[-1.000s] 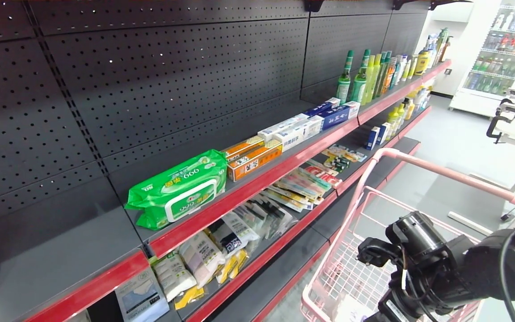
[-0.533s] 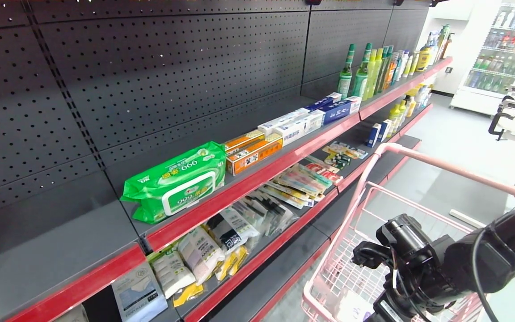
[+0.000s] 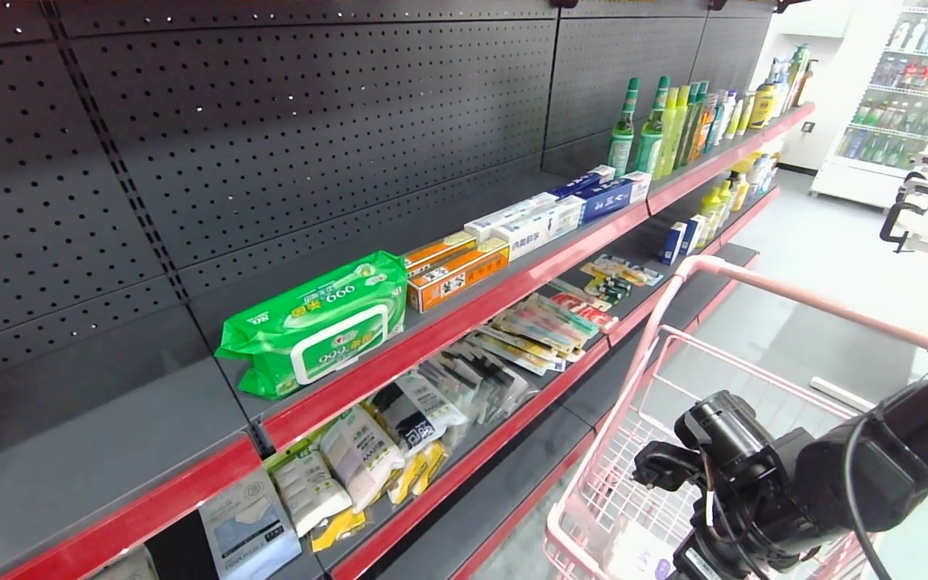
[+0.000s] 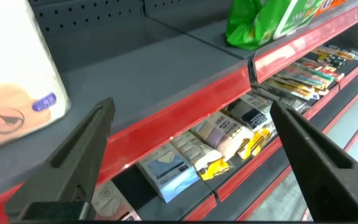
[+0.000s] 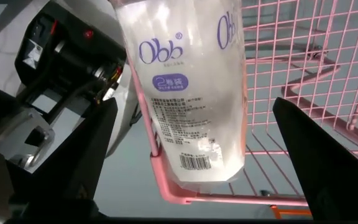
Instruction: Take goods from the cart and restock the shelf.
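A white soft pack with purple print [image 5: 185,93] stands in a corner of the pink wire cart [image 5: 303,74]. My right gripper [image 5: 197,168] is open, its dark fingers [image 5: 73,168] spread wide on either side of the pack without touching it. In the head view my right arm [image 3: 754,483] hangs over the cart [image 3: 794,298], and the white pack [image 3: 633,556] shows beneath it. My left gripper [image 4: 194,162] is open and empty in front of the grey, red-edged shelf [image 4: 185,99]. A white tissue pack [image 4: 11,93] lies on that shelf beside it.
A green wet-wipe pack [image 3: 315,326], orange boxes [image 3: 456,274], white and blue boxes [image 3: 544,221] and green bottles [image 3: 657,129] line the upper shelf. Bagged goods [image 3: 367,451] fill the shelf below. The grey board left of the wipes [image 3: 93,435] is bare.
My right arm has sunk a little lower over the cart. The head camera has shifted slightly, so the whole shelf sits a bit higher and further left in view.
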Available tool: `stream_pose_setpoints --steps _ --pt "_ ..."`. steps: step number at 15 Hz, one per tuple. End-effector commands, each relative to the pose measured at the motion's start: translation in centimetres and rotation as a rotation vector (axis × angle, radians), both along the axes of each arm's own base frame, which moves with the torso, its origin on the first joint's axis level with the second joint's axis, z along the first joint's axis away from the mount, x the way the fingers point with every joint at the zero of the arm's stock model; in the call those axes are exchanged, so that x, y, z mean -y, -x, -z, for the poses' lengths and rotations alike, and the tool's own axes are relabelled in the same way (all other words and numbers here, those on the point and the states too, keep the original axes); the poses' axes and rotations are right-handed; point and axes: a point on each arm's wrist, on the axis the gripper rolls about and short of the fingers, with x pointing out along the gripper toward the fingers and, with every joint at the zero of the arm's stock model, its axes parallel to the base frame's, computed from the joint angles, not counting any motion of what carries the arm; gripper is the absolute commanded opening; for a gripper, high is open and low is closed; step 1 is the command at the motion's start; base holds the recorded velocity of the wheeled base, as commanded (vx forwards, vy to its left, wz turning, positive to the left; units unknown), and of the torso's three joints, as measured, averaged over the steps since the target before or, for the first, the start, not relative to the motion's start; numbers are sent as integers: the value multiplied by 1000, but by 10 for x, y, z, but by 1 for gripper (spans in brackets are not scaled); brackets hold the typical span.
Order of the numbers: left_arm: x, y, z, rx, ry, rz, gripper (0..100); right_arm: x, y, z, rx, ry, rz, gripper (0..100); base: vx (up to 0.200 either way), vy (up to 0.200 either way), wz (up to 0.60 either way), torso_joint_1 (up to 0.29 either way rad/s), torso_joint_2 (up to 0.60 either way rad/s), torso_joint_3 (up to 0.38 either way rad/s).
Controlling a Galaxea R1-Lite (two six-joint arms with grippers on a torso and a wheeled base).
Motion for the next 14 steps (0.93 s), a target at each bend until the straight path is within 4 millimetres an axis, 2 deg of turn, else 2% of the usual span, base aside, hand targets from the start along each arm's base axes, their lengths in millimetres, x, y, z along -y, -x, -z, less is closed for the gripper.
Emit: stream_pose_setpoints --steps 1,4,7,10,14 --pt "0 0 0 -1 0 0 100 -1 -1 3 -9 4 -4 100 0 0 0 -129 334 193" --pt "0 0 0 1 -2 0 100 -3 -5 1 12 9 -56 100 0 0 0 -132 320 185" --pt "0 0 0 1 -2 0 100 -6 -9 5 8 13 -84 100 0 0 0 -19 45 29" --pt "0 0 0 1 -2 0 100 -16 -15 12 -4 13 -105 100 0 0 0 0 0 0" --pt "0 0 0 1 -2 0 100 -20 -22 29 -24 22 -106 100 0 0 0 0 0 0"
